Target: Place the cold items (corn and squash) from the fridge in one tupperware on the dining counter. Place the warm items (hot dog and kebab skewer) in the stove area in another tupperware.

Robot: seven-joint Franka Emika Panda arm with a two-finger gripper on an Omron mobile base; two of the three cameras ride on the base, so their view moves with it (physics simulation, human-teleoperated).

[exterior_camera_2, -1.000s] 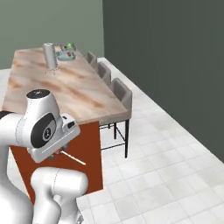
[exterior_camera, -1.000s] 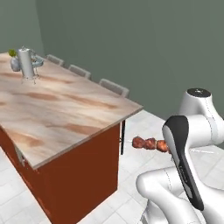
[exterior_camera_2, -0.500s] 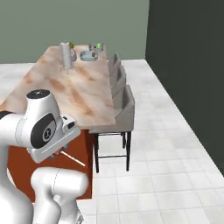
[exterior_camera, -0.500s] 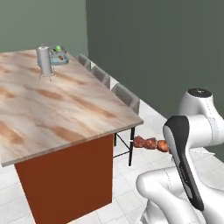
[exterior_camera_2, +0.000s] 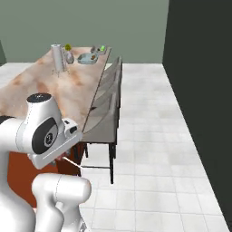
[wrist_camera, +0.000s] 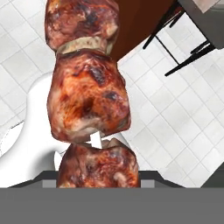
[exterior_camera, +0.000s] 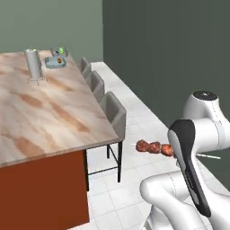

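Nearest, the kebab skewer of dark red-brown roasted meat chunks on a thin pale stick (wrist_camera: pixel 89 103) runs up the middle of the hand view, its lowest chunk sitting right at the hand (wrist_camera: pixel 97 181); the hand is clenched around the skewer. In the left base view the same chunks (exterior_camera: pixel 154 147) jut out level to the left of the white arm, above pale floor tiles, and the stick's bare end pokes out on the arm's far side. The right base view shows that bare end as a thin pale rod (exterior_camera_2: pixel 72 162) under the arm's white housing, with the meat hidden.

Beyond stands the long beige-pink marbled worktop on a red-brown wooden base (exterior_camera: pixel 49 112), well apart from the skewer. A row of grey stools with black legs (exterior_camera_2: pixel 104 122) lines its edge, between the skewer and the slab.

At the far end are a tall grey metal cylinder on small feet (exterior_camera: pixel 34 65), a pale blue-grey tray with cut corners (exterior_camera_2: pixel 87 58) holding something small and orange, and behind it a grey tray with a bright green squash (exterior_camera_2: pixel 103 47).
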